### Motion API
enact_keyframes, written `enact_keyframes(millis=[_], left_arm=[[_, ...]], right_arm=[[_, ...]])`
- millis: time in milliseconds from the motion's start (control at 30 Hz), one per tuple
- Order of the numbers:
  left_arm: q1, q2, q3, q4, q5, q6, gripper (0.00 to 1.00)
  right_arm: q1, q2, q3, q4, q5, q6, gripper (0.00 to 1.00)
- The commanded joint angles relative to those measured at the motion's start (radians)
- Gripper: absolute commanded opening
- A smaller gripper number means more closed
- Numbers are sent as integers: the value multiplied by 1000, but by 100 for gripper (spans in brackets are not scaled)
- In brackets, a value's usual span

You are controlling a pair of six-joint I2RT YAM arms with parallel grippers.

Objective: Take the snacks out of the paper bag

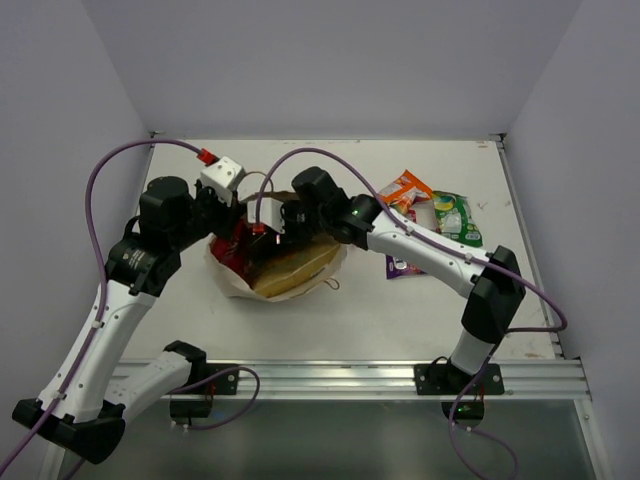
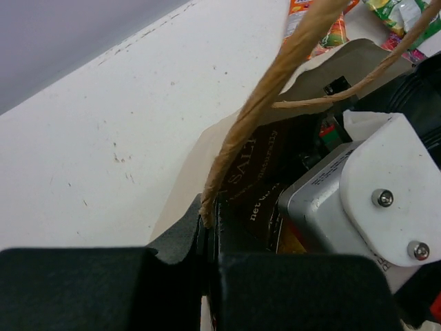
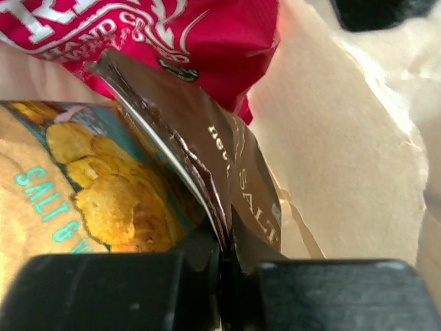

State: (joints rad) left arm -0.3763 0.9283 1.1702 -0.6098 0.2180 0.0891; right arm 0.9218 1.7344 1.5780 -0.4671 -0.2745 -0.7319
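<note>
The beige paper bag (image 1: 232,284) lies open at the table's middle. My left gripper (image 1: 226,222) is shut on the bag's rim where the cord handle (image 2: 275,89) is fixed; the wrist view shows its jaws (image 2: 207,255) closed there. My right gripper (image 1: 272,232) reaches into the bag's mouth and is shut (image 3: 224,258) on the edge of a dark brown packet (image 3: 227,172), which also shows in the left wrist view (image 2: 255,179). A magenta packet (image 3: 172,34) and a tan-yellow chip bag (image 3: 83,179) lie inside the bag beside it.
An orange packet (image 1: 405,188), a green packet (image 1: 455,215) and a purple packet (image 1: 403,266) lie on the white table to the right of the bag. Walls close the table at the left, back and right. A metal rail (image 1: 350,378) runs along the near edge.
</note>
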Motion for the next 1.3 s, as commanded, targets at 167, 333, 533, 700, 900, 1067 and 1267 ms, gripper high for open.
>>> enact_keyframes(millis=[167,333,533,700,900,1067,1267], left_arm=[[-6,-16,37,28,-14,-22,0],[-6,-19,37,27,-32,-22,0],[-6,-16,36,21,-68,-23,0],[-6,-9,36,13,-118,-25,0],[-6,-6,43,-16,-242,-40,0],[-6,-13,49,-34,-335,-32,0],[-6,-3,94,-51,-407,-19,0]], right_arm=[[64,-219,66,-24,-64,12,0],[77,-381,57,37,-132,57,0],[77,-555,30,129,-124,137,0],[75,-662,17,219,-51,209,0],[-33,-655,98,254,199,264,0],[-303,-581,221,254,146,431,0],[-435,-367,307,243,164,418,0]])
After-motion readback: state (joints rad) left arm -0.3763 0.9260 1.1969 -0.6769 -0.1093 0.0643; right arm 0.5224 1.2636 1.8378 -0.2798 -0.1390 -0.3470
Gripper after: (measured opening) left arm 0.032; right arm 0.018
